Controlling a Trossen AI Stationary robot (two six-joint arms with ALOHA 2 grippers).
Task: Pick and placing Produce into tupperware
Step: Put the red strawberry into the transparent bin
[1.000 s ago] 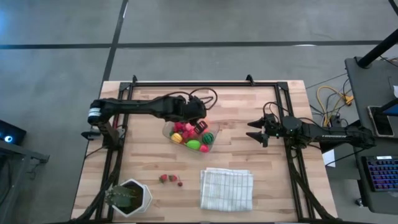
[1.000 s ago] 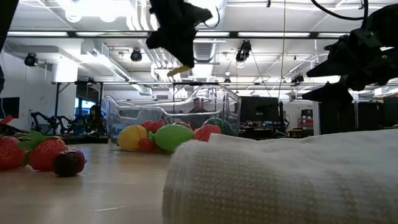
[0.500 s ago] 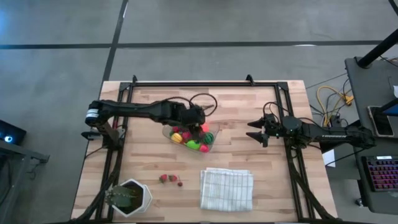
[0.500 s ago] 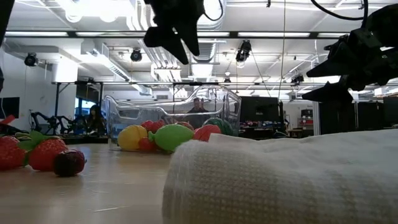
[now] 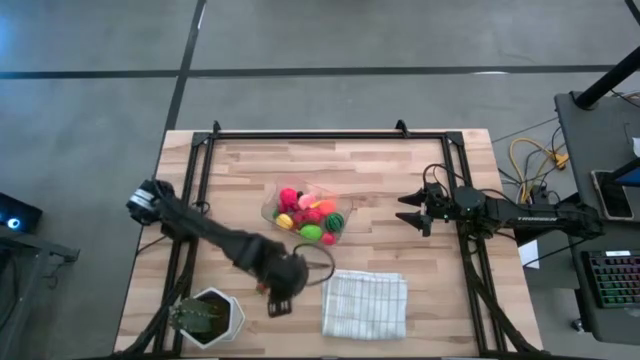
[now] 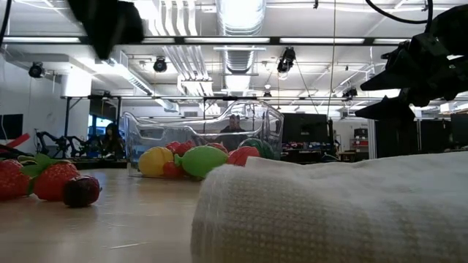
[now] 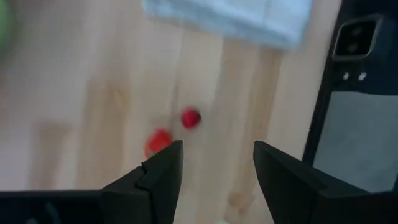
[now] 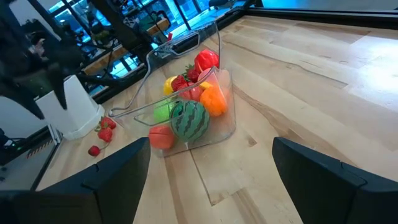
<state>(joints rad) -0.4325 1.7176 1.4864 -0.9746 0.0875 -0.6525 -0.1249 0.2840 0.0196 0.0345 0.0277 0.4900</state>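
Note:
The clear tupperware (image 5: 304, 212) sits mid-table on its base, filled with pink, orange, yellow and green produce and a striped green ball (image 8: 188, 120). Three small red berries (image 7: 189, 118) lie loose on the wood near the near edge; they also show in the low view (image 6: 55, 180). My left gripper (image 5: 279, 303) hovers above them, open, and in its wrist view the berries lie just ahead of the gap between its fingers (image 7: 214, 158). My right gripper (image 5: 406, 213) waits open to the right of the tupperware, pointing at it.
A folded white cloth (image 5: 364, 303) lies right of the berries, close to my left gripper. A potted green plant in a white hexagonal pot (image 5: 208, 316) stands at the near left corner. Black frame rails (image 5: 330, 135) run along the table's far, left and right sides.
My left gripper has swung from above the tupperware toward the table's near edge and now hangs over the loose berries between pot and cloth. The tupperware, uncovered by the arm, stays where it was. My right arm has kept still.

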